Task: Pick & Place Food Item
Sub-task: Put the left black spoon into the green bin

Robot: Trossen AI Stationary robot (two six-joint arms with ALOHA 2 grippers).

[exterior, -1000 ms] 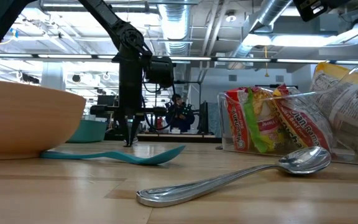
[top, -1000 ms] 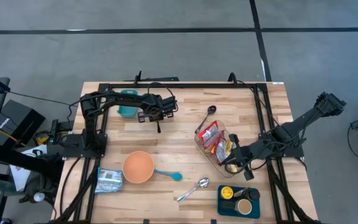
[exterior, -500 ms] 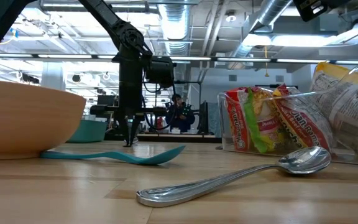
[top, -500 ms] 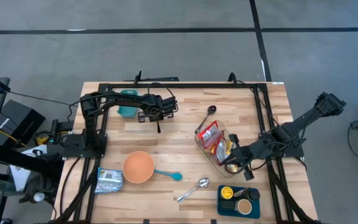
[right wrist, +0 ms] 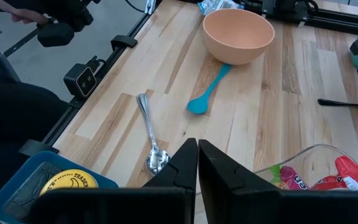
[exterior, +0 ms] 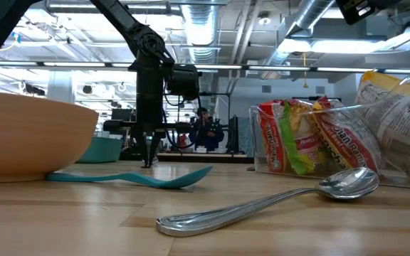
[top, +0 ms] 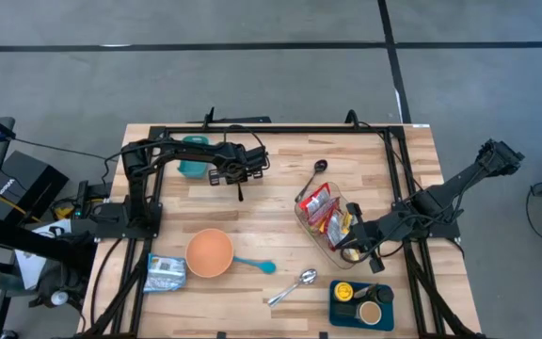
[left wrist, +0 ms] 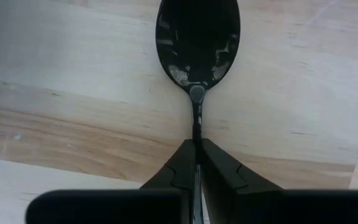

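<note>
High view: the left gripper was positioned mid-table; food packets were seen in a clear container.

Low view: packets stood upright.

Left wrist: fingers were clamped on a black spoon.

Right wrist: the right gripper was closed, empty, beside the container.

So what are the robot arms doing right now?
The left gripper is shut on the handle of a black spoon, holding it just above the wooden table. The right gripper is shut and empty, waiting by the clear tub of snack packets.
</note>
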